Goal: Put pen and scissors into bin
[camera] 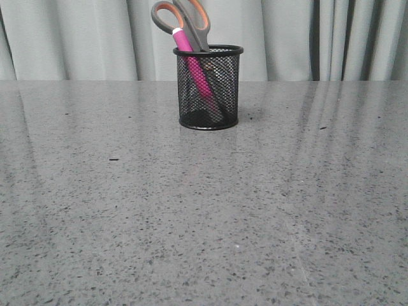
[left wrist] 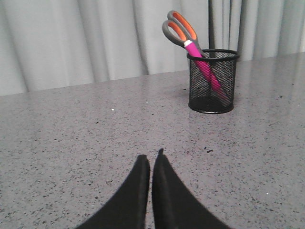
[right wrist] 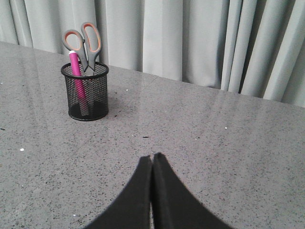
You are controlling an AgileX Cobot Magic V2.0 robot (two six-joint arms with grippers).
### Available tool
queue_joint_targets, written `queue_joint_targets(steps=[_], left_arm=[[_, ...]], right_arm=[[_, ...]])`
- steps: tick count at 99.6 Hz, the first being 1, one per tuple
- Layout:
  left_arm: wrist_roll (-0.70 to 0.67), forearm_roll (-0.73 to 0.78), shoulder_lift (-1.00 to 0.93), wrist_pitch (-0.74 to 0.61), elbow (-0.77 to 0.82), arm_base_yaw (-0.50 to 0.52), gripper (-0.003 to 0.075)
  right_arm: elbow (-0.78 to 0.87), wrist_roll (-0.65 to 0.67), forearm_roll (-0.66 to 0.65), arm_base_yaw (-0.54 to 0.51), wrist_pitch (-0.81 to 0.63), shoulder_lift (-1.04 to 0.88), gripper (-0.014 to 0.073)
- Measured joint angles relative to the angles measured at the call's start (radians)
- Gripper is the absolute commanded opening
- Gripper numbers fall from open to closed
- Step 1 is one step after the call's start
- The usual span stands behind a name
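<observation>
Front view: one pen (camera: 191, 64) and one scissors (camera: 185, 19) inside one bin (camera: 208, 89).

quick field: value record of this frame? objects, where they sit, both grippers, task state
bin: upright on table, far centre
pen: inside bin, leaning, tip down
scissors: inside bin, blades down, handles above rim
left gripper: fingers shut, holding nothing, apart from bin
right gripper: fingers shut, holding nothing, apart from bin
task state: pen and scissors both in bin
</observation>
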Motion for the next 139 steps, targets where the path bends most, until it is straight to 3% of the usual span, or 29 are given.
queue_joint_targets(steps=[37,139], left_arm=[[-0.107,0.017,-0.122,0.352,0.000,0.260,-0.0020],[-0.123,-0.002,-0.122,0.361,0.000,0.297,-0.0020]], right_arm=[[0.000,0.000,0.000,0.000,0.000,0.000,-0.0066],[0.000,0.000,0.000,0.000,0.000,0.000,-0.0066]])
